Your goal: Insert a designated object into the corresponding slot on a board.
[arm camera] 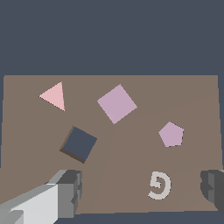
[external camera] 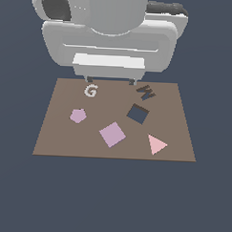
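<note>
The arm (external camera: 109, 34) is glossy white with rounded, bulging casings — a broad blocky housing under a domed joint, and a paler flat bar along its lower edge. A dark grey oval panel sits at the upper corner on the exterior view's left, and a dark band at the upper right. Two small dark grey fingers (external camera: 89, 79) poke out below. In the wrist view, the claw (arm camera: 142, 190) shows ribbed dark grey pads (arm camera: 70, 192) — one on a light grey, angular body.
</note>
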Action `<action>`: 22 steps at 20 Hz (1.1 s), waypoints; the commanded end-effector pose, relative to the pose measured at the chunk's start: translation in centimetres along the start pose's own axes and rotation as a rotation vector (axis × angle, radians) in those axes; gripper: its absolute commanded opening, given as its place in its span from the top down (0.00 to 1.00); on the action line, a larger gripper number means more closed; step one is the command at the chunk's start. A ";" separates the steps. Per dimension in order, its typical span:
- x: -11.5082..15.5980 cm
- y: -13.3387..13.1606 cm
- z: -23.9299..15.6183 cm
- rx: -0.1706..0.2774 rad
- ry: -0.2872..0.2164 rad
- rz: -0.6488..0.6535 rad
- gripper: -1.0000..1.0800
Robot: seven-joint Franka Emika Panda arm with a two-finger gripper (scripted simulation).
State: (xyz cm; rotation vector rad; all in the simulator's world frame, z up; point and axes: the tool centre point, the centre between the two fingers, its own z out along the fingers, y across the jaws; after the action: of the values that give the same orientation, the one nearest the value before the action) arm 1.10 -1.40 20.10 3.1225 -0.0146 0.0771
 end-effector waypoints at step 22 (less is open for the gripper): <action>3.1 0.2 7.3 0.018 -0.019 -0.298 0.04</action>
State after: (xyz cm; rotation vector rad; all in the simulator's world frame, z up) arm 4.07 -1.80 13.98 3.1084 0.3851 0.0482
